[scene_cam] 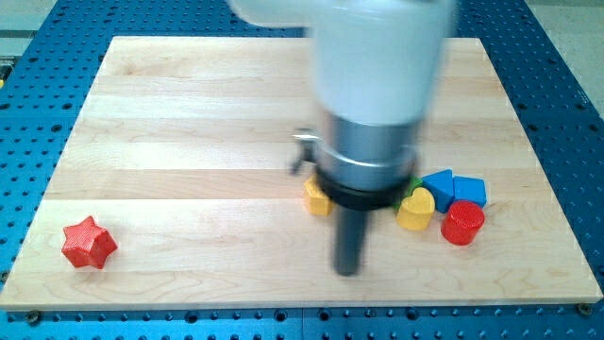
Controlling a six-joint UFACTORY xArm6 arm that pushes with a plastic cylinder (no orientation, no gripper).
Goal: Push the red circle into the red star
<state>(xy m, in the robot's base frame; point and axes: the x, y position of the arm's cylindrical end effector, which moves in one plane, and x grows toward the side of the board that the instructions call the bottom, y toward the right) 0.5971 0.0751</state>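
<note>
The red circle (462,223) lies at the view's lower right, at the right end of a cluster of blocks. The red star (89,243) lies alone at the view's lower left, far from the circle. My tip (348,270) is on the board below the cluster, left of the red circle with a gap between them. A yellow heart (415,209) sits just left of the red circle. Blue blocks (453,187) sit just above it. A yellow block (317,197) shows left of the rod, partly hidden. A green block (416,182) is mostly hidden behind the arm.
The wooden board (189,123) lies on a blue perforated table (28,94). The arm's wide white and grey body (377,85) covers the middle top of the view and hides part of the cluster.
</note>
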